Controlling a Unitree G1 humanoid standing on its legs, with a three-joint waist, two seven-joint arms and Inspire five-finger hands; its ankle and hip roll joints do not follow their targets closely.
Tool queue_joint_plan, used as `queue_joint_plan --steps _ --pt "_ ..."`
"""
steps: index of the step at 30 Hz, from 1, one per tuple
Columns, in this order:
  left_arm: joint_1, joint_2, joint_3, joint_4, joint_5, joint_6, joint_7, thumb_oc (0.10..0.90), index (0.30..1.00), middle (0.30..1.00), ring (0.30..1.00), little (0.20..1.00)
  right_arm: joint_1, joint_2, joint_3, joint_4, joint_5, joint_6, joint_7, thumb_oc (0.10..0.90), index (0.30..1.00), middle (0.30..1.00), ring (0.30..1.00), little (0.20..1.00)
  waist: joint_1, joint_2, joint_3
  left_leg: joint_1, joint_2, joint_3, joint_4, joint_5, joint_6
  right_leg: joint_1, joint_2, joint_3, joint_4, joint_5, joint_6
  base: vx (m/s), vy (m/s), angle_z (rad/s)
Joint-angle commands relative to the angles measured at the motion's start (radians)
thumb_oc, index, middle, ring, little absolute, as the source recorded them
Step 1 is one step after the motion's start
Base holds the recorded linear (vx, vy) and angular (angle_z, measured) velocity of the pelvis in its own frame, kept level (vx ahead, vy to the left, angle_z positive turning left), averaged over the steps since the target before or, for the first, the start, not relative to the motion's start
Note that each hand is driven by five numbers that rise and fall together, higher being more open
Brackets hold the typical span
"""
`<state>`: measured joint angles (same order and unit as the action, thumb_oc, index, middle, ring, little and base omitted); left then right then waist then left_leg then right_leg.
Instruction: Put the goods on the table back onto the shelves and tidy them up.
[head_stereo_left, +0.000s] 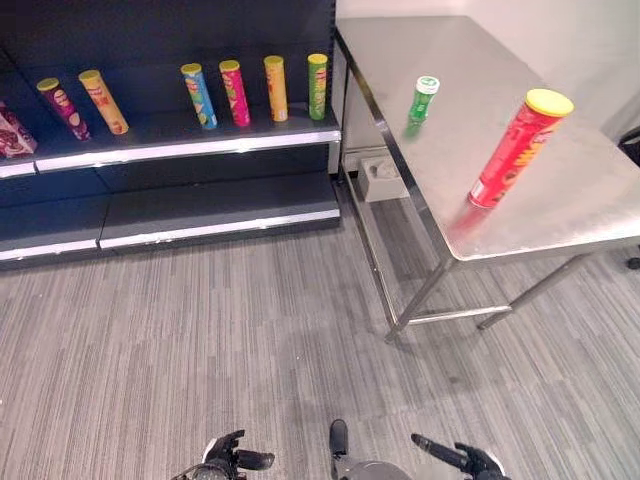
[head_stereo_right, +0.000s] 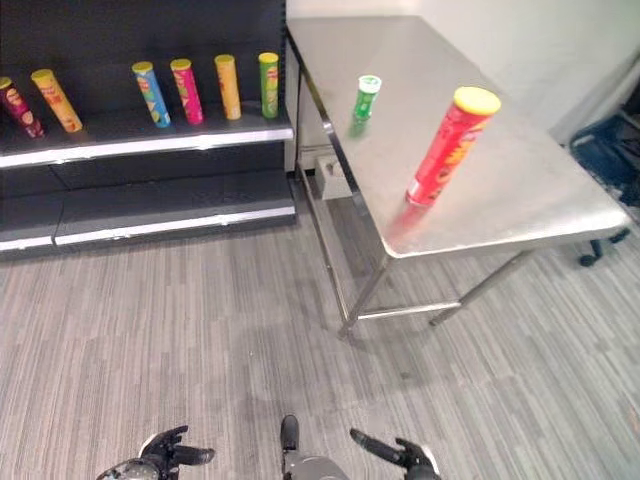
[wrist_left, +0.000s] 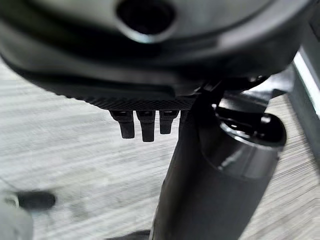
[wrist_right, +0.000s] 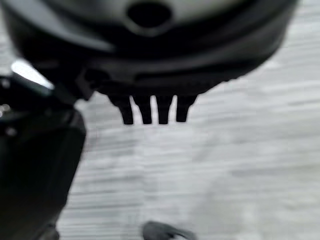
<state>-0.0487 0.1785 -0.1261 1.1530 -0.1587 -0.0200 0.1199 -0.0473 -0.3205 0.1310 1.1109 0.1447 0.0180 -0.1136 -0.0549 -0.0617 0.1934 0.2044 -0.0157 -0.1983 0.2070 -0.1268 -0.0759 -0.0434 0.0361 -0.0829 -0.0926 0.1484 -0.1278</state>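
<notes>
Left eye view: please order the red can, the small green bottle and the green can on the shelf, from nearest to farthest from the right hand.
From the right hand, low over the floor:
1. Red can, at the table's near side.
2. Small green bottle, farther back on the table.
3. Green can, at the shelf's right end.

A steel bench (head_stereo_left: 560, 200) stands to the right on grey striped carpet (head_stereo_left: 250, 340). On it a tall red can with a yellow lid (head_stereo_left: 518, 148) stands upright near the front edge, and a small green bottle with a pale cap (head_stereo_left: 423, 98) stands farther back. Left of the bench, a dark shelf (head_stereo_left: 190, 135) carries six upright cans in a row (head_stereo_left: 235, 93); at its far left edge sits what may be a purple bag (head_stereo_left: 12, 132). The lower shelf (head_stereo_left: 215, 205) is bare.
</notes>
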Motion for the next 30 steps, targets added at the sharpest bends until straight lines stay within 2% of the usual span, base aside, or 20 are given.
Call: queue_joint_plan --steps 1,3,4,6,7,8,9,10,11,14,15,17,19,21,23,25,26,27,29,30 --pt "0.006 0.039 -0.042 -0.064 -0.032 -0.024 0.004 0.800 0.900 0.900 0.900 0.900 0.060 -0.057 0.005 0.002 0.026 -0.011 -0.017 0.800 0.900 0.900 0.900 0.900 -0.008 -0.004 0.000 -0.163 0.004 0.059 0.107 0.063 0.000 0.000 -0.056 0.067 0.053 -0.059 0.195 0.05 -0.162 0.09" --pt "0.008 0.033 -0.052 -0.093 -0.047 -0.026 0.001 0.800 0.900 0.900 0.900 0.900 0.048 -0.059 0.005 0.021 0.035 -0.006 -0.020 0.800 0.900 0.900 0.900 0.900 0.000 -0.017 0.012 -0.242 0.023 0.150 0.118 0.056 0.022 0.038 -0.078 0.059 0.040 -0.076 0.195 0.13 -0.042 0.27" --pt "0.012 0.034 -0.056 -0.109 -0.053 -0.026 -0.003 0.800 0.900 0.900 0.900 0.900 0.047 -0.060 -0.005 0.021 0.047 -0.006 -0.022 0.800 0.900 0.900 0.900 0.900 0.012 -0.019 0.015 -0.254 0.035 0.175 0.001 0.044 0.024 0.061 -0.092 0.057 0.030 -0.083 0.207 0.19 0.056 0.47" --pt "0.014 0.036 -0.061 -0.113 -0.057 -0.026 0.001 0.800 0.900 0.900 0.900 0.900 0.045 -0.061 -0.014 0.016 0.057 -0.007 -0.028 0.800 0.900 0.900 0.900 0.900 0.025 -0.003 0.017 -0.308 0.051 0.155 -0.112 0.131 0.009 0.076 -0.084 0.062 0.018 -0.092 0.212 0.13 0.078 0.21" --pt "0.015 0.036 -0.061 -0.113 -0.057 -0.026 0.001 0.800 0.900 0.900 0.900 0.900 0.046 -0.062 -0.014 0.016 0.057 -0.007 -0.028 0.800 0.900 0.900 0.900 0.900 0.025 -0.003 0.019 -0.302 0.051 0.155 -0.120 0.134 0.009 0.079 -0.084 0.062 0.018 -0.093 0.212 0.16 0.115 -0.04" --pt "0.019 0.038 -0.062 -0.116 -0.059 -0.026 0.001 0.800 0.900 0.900 0.900 0.900 0.045 -0.062 -0.020 0.010 0.063 -0.007 -0.034 0.800 0.900 0.900 0.900 0.900 0.043 0.017 0.020 -0.335 0.047 0.126 -0.240 0.196 -0.003 0.108 -0.075 0.078 0.011 -0.117 0.215 0.18 0.144 -0.20" --pt "0.020 0.039 -0.064 -0.108 -0.054 -0.027 0.004 0.800 0.900 0.900 0.900 0.900 0.044 -0.066 -0.023 0.014 0.062 -0.007 -0.038 0.800 0.900 0.900 0.900 0.900 0.049 0.024 0.020 -0.354 0.044 0.121 -0.256 0.210 -0.007 0.126 -0.078 0.085 0.010 -0.130 0.218 0.23 0.197 -0.71" --pt "0.020 0.037 -0.065 -0.101 -0.052 -0.028 0.001 0.800 0.900 0.900 0.900 0.900 0.041 -0.066 -0.026 0.015 0.062 -0.007 -0.037 0.800 0.900 0.900 0.900 0.900 0.047 0.033 0.013 -0.334 0.046 0.115 -0.286 0.207 -0.010 0.127 -0.074 0.096 0.012 -0.135 0.221 0.28 0.447 -0.88" --pt "0.023 0.037 -0.074 -0.081 -0.019 -0.033 -0.002 0.800 0.900 0.900 0.900 0.900 0.038 -0.063 -0.037 0.018 0.051 -0.007 -0.036 0.800 0.900 0.900 0.900 0.900 0.039 0.059 -0.017 -0.269 0.033 0.121 -0.294 0.206 0.007 0.121 -0.105 0.133 0.017 -0.135 0.242 0.27 0.502 -1.13" --pt "0.014 0.056 -0.058 -0.054 -0.016 -0.031 0.002 0.800 0.900 0.900 0.900 0.900 0.025 -0.064 -0.046 0.004 0.048 -0.004 -0.035 0.800 0.900 0.900 0.900 0.900 0.044 0.061 -0.013 -0.232 0.004 0.164 -0.294 0.176 0.041 0.069 -0.147 0.187 0.146 -0.148 0.274 0.14 0.422 -1.00" --pt "0.010 0.070 -0.045 -0.048 -0.011 -0.028 0.007 0.800 0.900 0.900 0.900 0.900 0.015 -0.069 -0.047 -0.010 0.043 -0.005 -0.031 0.800 0.900 0.900 0.900 0.900 0.043 0.059 0.001 -0.211 -0.006 0.185 -0.294 0.157 0.057 0.019 -0.157 0.206 0.249 -0.118 0.296 0.03 0.199 -1.01" --pt "0.005 0.077 -0.035 -0.041 -0.012 -0.028 0.010 0.800 0.900 0.900 0.900 0.900 0.005 -0.074 -0.048 -0.019 0.043 -0.006 -0.033 0.800 0.900 0.900 0.900 0.900 0.041 0.054 0.014 -0.200 -0.011 0.205 -0.294 0.151 0.064 -0.010 -0.163 0.219 0.296 -0.081 0.308 0.00 0.140 -0.52" --pt "0.005 0.095 -0.021 -0.022 -0.018 -0.027 0.016 0.800 0.900 0.900 0.900 0.900 -0.001 -0.069 -0.047 -0.040 0.055 -0.009 -0.033 0.800 0.900 0.900 0.900 0.900 0.041 0.053 0.034 -0.190 0.004 0.231 -0.294 0.138 0.067 -0.080 -0.183 0.177 0.381 -0.042 0.302 0.03 0.083 -0.06" --pt "0.008 0.101 -0.017 -0.006 -0.010 -0.027 0.018 0.800 0.900 0.900 0.900 0.900 0.002 -0.076 -0.048 -0.052 0.056 -0.012 -0.029 0.800 0.900 0.900 0.900 0.900 0.039 0.042 0.030 -0.174 0.003 0.239 -0.294 0.117 0.063 -0.083 -0.190 0.117 0.288 -0.055 0.291 0.17 -0.045 -0.32" --pt "-0.005 0.104 -0.025 0.023 0.005 -0.019 0.022 0.800 0.900 0.900 0.900 0.900 -0.007 -0.105 -0.042 -0.006 0.050 -0.003 -0.029 0.800 0.900 0.900 0.900 0.900 0.012 0.021 0.032 -0.142 0.000 0.226 -0.294 0.084 0.052 -0.106 -0.163 0.101 0.050 -0.007 0.310 0.31 -0.215 -0.25" --pt "-0.003 0.093 -0.019 0.011 0.000 -0.023 0.025 0.800 0.900 0.900 0.900 0.900 0.006 -0.106 -0.045 0.010 0.045 0.001 -0.023 0.800 0.900 0.900 0.900 0.900 0.014 0.005 0.021 -0.122 0.005 0.220 -0.294 0.075 0.045 -0.078 -0.164 0.104 0.042 0.011 0.302 0.27 -0.309 0.38" --pt "-0.002 0.085 -0.023 0.001 -0.004 -0.026 0.025 0.800 0.900 0.900 0.900 0.900 0.025 -0.110 -0.059 0.051 0.046 0.003 -0.026 0.800 0.900 0.900 0.900 0.900 0.012 0.000 0.004 -0.108 0.040 0.209 -0.294 0.075 0.027 -0.042 -0.152 0.088 0.022 0.008 0.286 0.22 -0.318 0.86" --pt "-0.002 0.085 -0.023 0.001 -0.004 -0.026 0.025 0.800 0.900 0.900 0.900 0.900 0.025 -0.110 -0.059 0.051 0.046 0.003 -0.026 0.800 0.900 0.900 0.900 0.900 0.012 0.000 0.004 -0.107 0.040 0.209 -0.294 0.074 0.027 -0.041 -0.152 0.087 0.022 0.008 0.286 0.22 -0.400 0.79" --pt "-0.002 0.074 -0.023 -0.008 -0.013 -0.028 0.027 0.800 0.900 0.900 0.900 0.900 0.050 -0.112 -0.099 0.125 0.069 0.003 -0.040 0.800 0.900 0.900 0.900 0.900 0.006 0.005 -0.012 -0.089 0.102 0.215 -0.287 0.080 -0.006 0.005 -0.105 0.073 0.005 -0.037 0.264 0.18 -0.485 0.05" --pt "-0.004 0.070 -0.030 -0.025 -0.019 -0.030 0.026 0.800 0.900 0.900 0.900 0.900 0.065 -0.115 -0.127 0.156 0.091 0.001 -0.050 0.800 0.900 0.900 0.900 0.900 -0.002 0.002 -0.005 -0.114 0.124 0.219 -0.200 0.065 -0.018 0.031 -0.088 0.073 0.005 -0.060 0.247 0.14 -0.557 0.03"
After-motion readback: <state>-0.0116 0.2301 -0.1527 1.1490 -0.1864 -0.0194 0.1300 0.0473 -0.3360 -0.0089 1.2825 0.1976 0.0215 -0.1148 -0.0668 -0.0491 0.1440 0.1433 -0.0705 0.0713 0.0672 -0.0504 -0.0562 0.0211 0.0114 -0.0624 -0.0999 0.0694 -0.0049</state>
